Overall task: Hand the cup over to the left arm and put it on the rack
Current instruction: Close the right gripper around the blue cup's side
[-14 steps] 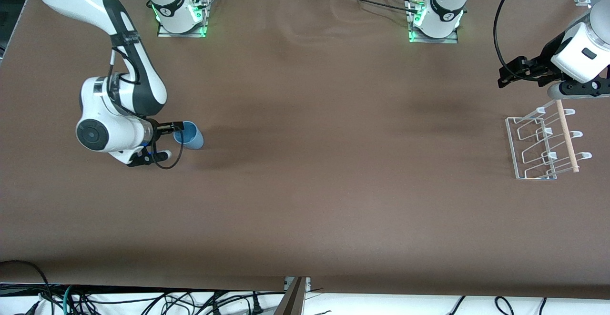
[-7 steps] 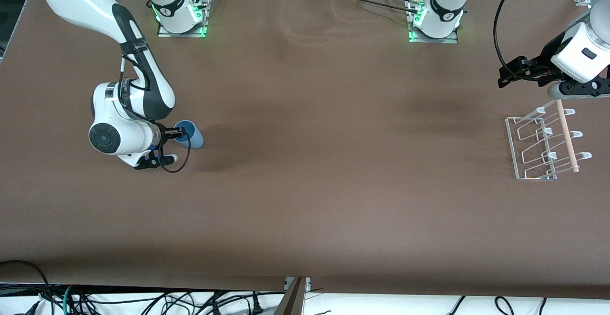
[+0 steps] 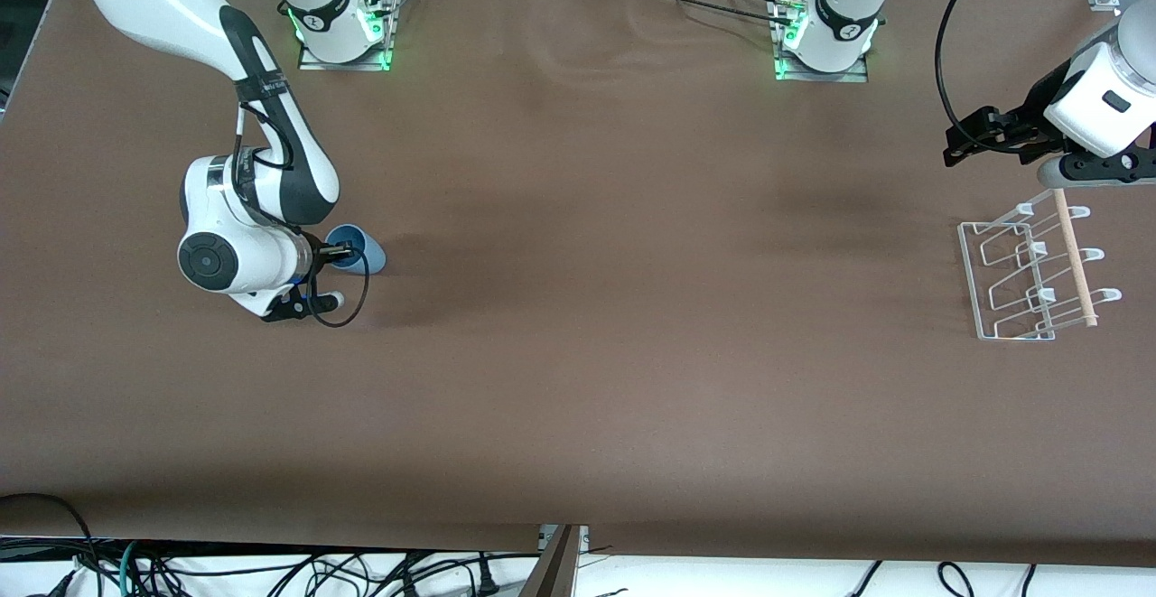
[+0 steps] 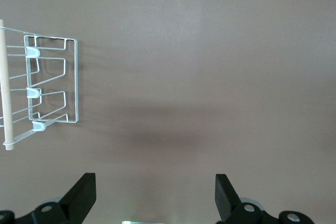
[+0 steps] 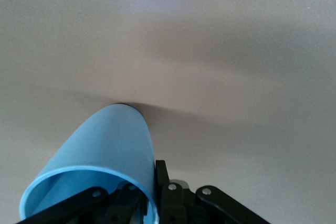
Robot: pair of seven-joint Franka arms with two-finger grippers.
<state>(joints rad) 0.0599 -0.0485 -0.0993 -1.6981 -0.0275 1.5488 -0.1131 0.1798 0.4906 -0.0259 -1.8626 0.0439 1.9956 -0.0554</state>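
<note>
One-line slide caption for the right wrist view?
Right gripper pinches the rim of the light-blue cup on the brown table.

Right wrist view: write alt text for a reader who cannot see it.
The right gripper, black and two-fingered, is shut on the rim wall of a light-blue tapered plastic cup, one finger inside the mouth and one outside. The cup stands upright, its narrow base toward the plain brown table, with a soft shadow beneath it.
</note>
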